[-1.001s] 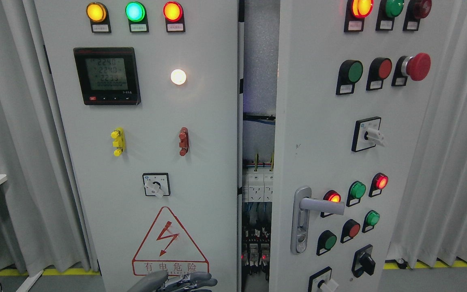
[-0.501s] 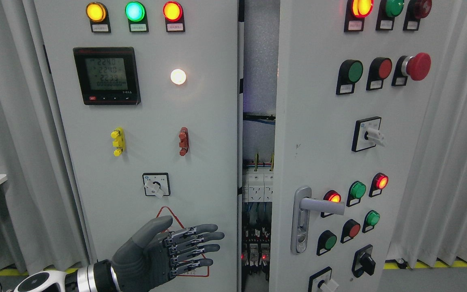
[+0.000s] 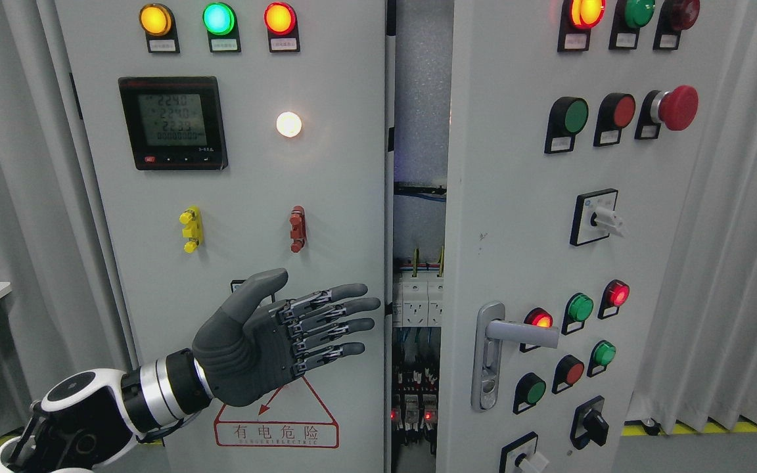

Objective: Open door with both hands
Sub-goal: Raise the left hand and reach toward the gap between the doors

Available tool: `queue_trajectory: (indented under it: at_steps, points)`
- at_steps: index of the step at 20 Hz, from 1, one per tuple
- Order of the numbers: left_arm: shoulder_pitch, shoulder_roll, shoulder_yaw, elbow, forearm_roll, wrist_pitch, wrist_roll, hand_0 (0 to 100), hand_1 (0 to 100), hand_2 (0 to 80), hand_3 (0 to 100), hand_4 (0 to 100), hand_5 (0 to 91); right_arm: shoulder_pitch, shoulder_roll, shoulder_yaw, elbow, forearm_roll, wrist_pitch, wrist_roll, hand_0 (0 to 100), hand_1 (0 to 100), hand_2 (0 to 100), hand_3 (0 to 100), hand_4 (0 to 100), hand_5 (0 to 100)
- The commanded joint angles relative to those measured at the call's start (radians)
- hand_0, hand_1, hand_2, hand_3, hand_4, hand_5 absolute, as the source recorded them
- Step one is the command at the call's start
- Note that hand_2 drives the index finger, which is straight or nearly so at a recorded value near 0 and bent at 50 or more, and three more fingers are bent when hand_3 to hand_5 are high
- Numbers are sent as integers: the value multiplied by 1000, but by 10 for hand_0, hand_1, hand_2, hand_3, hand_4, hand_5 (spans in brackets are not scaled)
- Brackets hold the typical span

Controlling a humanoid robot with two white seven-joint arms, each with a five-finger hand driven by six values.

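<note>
1. Grey left hand (image 3: 267, 338): fingers (image 3: 339, 309) spread flat and holding nothing, in front of the left door (image 3: 234, 197), tips near its right edge.
2. Right door (image 3: 549, 230): ajar, with a lever handle (image 3: 516, 332) at its lower left.
3. Gap between the doors: breakers (image 3: 418, 302) visible.

Industrial electrical room or test lab: grey control cabinet (image 3: 234, 197) with indicator lamps (image 3: 219, 18), digital power meter (image 3: 173, 123), red emergency-stop button (image 3: 677, 107), high-voltage warning sticker (image 3: 299, 420), breakers (image 3: 416, 299) visible inside, grey curtains (image 3: 740, 230) around.
</note>
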Motion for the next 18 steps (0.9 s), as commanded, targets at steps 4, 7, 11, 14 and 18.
queue_trajectory:
  at_steps: [4, 7, 11, 14, 18]
  points:
    - [-88, -87, -61, 120, 8, -10, 9, 288, 0, 27, 28, 35, 0, 0, -8, -1, 0, 0, 1, -2, 219, 0, 0, 0, 0, 0]
    - [-116, -82, -84, 149, 39, -20, 3, 288, 0, 27, 28, 34, 0, 0, -8, 0, 0, 0, 1, -2, 219, 0, 0, 0, 0, 0]
    - [-183, -49, -127, 187, 97, -60, -29, 288, 0, 27, 28, 34, 0, 0, -8, 0, 0, 0, 1, -2, 219, 0, 0, 0, 0, 0]
    - [-258, -14, -174, 245, 137, -99, -83, 288, 0, 28, 28, 34, 0, 0, -8, 0, 0, 0, 1, -2, 219, 0, 0, 0, 0, 0]
    - [-352, 51, -288, 301, 268, -125, -85, 288, 0, 28, 28, 35, 0, 0, -8, -1, 0, 0, 1, -2, 219, 0, 0, 0, 0, 0]
